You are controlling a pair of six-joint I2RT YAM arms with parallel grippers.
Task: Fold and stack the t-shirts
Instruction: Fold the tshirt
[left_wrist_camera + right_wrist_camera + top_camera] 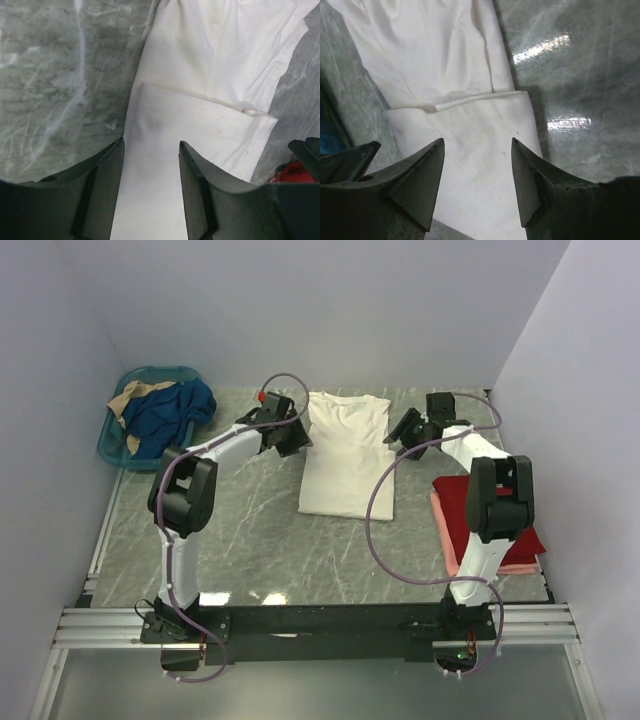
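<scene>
The cream-white t-shirt point(345, 453) lies flat mid-table, folded into a long strip with the sleeves tucked in. My left gripper point(289, 436) hangs open and empty over its left edge near the top; the cloth point(200, 85) shows between its fingers point(107, 170). My right gripper point(407, 434) hangs open and empty over its right edge; the cloth point(445, 60) shows between its fingers point(527, 175). A folded red t-shirt point(465, 502) lies on a folded pink one point(447, 540) at the right, partly hidden by the right arm.
A teal basket point(115, 452) at the back left holds blue point(168, 412) and tan point(135, 395) cloth. Grey walls close in the marble table point(250, 540) on three sides. A red corner point(292, 172) shows in the left wrist view.
</scene>
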